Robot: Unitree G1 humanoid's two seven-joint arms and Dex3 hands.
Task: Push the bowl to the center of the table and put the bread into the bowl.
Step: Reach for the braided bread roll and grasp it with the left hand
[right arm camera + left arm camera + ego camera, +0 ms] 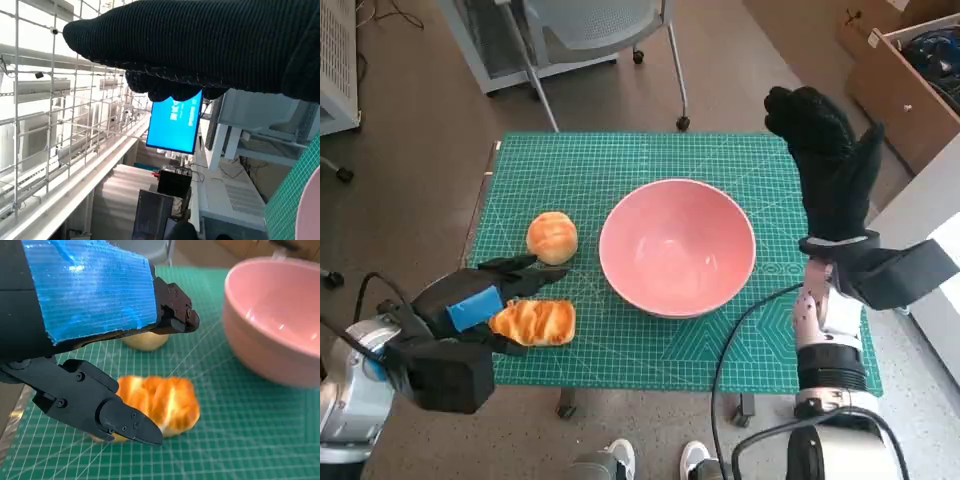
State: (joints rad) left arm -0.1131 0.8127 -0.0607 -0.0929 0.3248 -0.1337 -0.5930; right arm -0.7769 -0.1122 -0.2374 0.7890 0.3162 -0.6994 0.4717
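Lying across the small table: green cutting mat (pixel 620 160). Standing beyond the far edge: grey wheeled chair (pixel 610 30). Sitting at right: cardboard boxes (pixel 905 70). Glowing in the right wrist view: blue screen (pixel 175 122), beside wire mesh (pixel 60 110).

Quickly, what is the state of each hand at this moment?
Left hand: open, fingers spread around the long bread, not yet gripping it.
Right hand: raised beside the bowl, holding nothing, open.
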